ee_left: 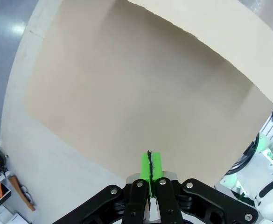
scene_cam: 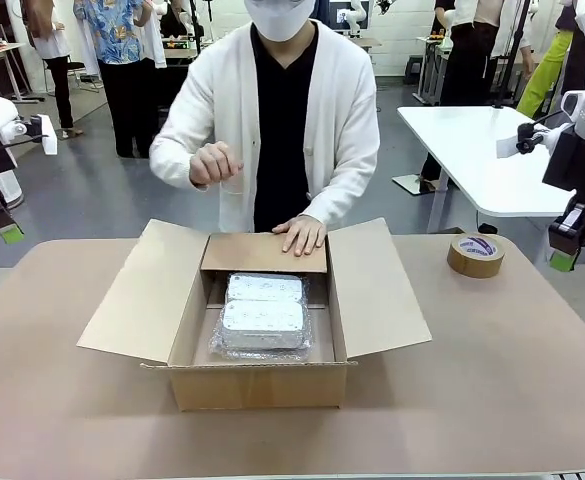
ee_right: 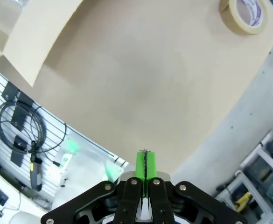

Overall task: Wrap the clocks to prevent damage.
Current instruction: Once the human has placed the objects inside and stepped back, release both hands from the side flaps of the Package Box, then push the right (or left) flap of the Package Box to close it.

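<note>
On the table (scene_cam: pixel 492 380), the open box (scene_cam: pixel 262 385) holds two clocks (scene_cam: pixel 264 315) in clear film. Wrapping looks done and closing seems in hand, which calls for folding the flaps and fetching the tape (scene_cam: pixel 475 255) at the box's 2 o'clock. One hand (scene_cam: pixel 301 233) presses the 12 o'clock flap; the other hand (scene_cam: pixel 214 163) is raised, curled. The left gripper (scene_cam: pixel 12 233) at 10 o'clock and the right gripper (scene_cam: pixel 563 260) at 3 hang aside, jaws together, empty.

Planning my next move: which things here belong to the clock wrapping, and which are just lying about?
Job:
open cardboard box
two wrapped white packages inside it, likely the clocks

Lying about:
tape roll, untouched, right of the box
</note>
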Action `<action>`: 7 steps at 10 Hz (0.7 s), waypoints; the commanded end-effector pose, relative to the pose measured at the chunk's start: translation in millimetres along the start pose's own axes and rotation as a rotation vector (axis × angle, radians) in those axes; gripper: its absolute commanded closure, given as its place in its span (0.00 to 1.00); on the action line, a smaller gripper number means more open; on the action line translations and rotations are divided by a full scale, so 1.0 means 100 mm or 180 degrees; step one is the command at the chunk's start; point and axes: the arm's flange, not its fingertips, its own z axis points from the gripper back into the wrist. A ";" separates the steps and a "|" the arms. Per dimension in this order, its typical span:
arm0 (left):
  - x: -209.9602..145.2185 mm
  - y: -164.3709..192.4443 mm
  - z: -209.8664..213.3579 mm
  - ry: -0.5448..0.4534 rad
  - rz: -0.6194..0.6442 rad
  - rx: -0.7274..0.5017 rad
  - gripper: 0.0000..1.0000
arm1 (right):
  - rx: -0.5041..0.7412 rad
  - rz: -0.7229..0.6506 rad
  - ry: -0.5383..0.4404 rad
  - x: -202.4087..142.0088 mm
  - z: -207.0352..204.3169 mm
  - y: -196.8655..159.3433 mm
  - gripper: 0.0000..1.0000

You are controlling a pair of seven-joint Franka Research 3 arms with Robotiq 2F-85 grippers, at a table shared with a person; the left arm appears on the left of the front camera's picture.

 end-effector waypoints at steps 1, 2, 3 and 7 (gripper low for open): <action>0.01 0.00 0.01 -0.0038 0.0078 -0.0016 1.00 | -0.0022 -0.0017 -0.0089 0.00 -0.01 0.00 0.99; 0.01 0.00 0.01 -0.0038 0.0078 -0.0016 1.00 | -0.0022 -0.0017 -0.0089 0.00 -0.01 0.00 0.99; 0.01 0.00 0.01 -0.0038 0.0078 -0.0016 1.00 | -0.0022 -0.0017 -0.0089 0.00 -0.01 0.00 0.99; 0.01 0.00 0.01 -0.0038 0.0078 -0.0016 1.00 | -0.0022 -0.0017 -0.0089 0.00 -0.01 0.00 0.99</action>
